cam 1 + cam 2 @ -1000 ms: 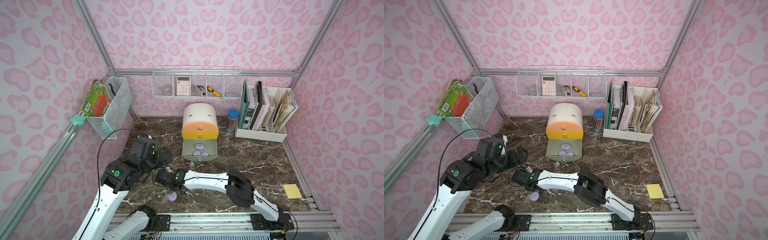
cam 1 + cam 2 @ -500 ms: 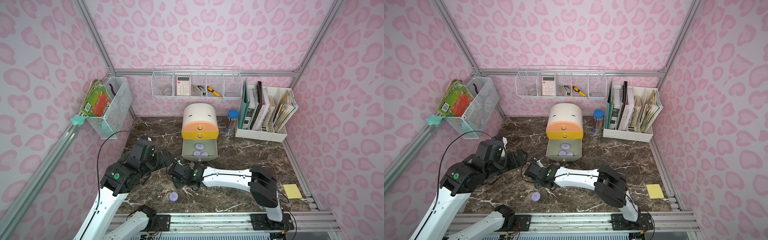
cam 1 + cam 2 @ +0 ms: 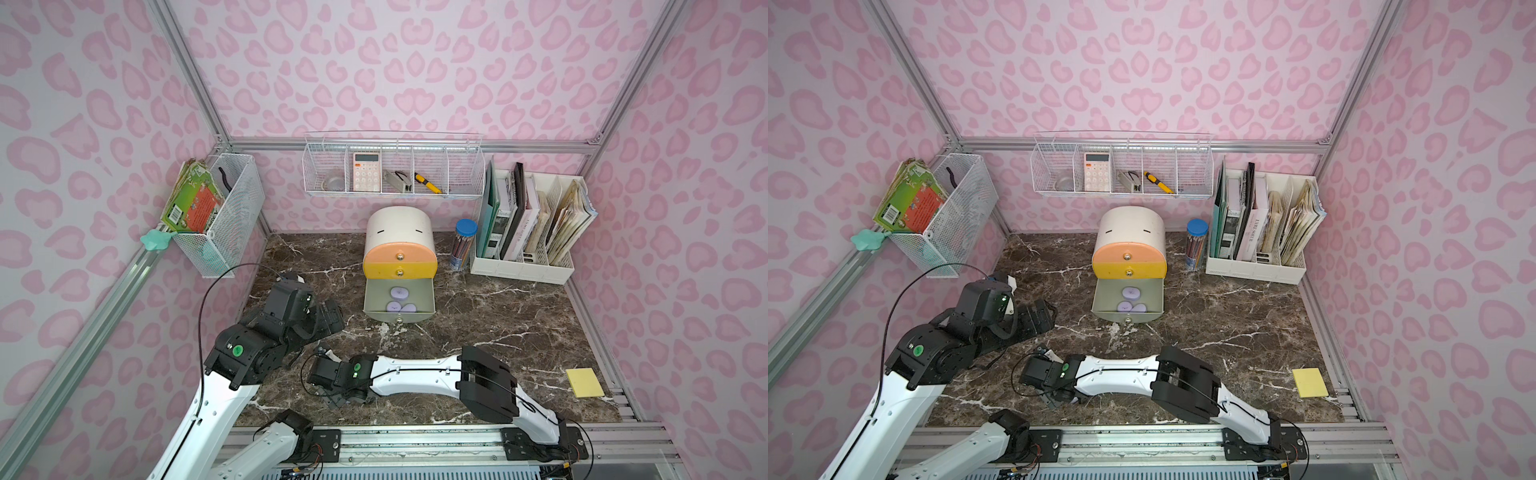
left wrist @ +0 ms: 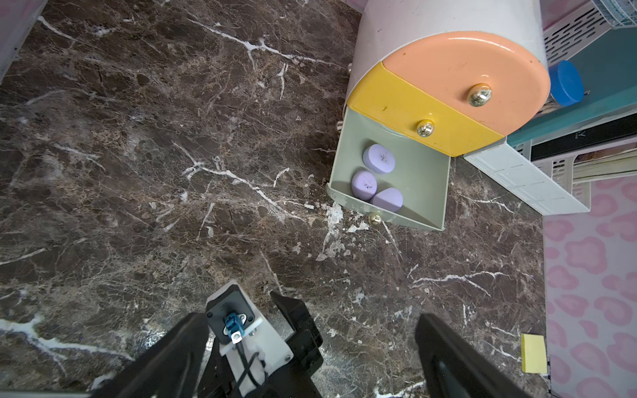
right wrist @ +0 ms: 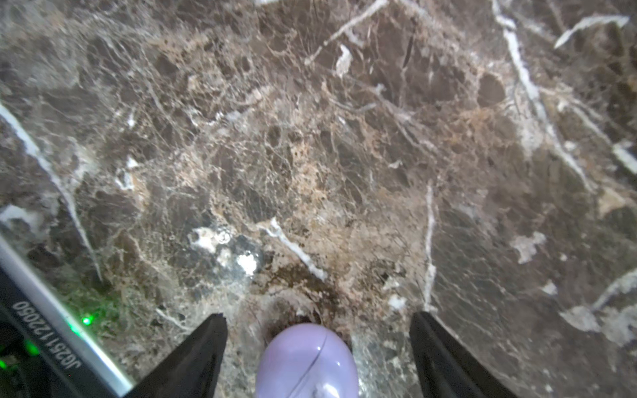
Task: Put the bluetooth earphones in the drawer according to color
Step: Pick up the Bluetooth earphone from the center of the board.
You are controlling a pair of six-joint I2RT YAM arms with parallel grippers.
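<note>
Lavender earphone case lies on the marble tabletop near its front edge, left of centre. It sits between the spread fingers of the right gripper, and neither finger touches it. Farther in, toward the left edge, the left gripper hovers with jaws wide and empty. At the back centre stands the cabinet, its grey-green bottom drawer pulled out, with three lavender cases inside.

"JG251122050" on black housing; "LAME SOEUR" on white book spine
</note>
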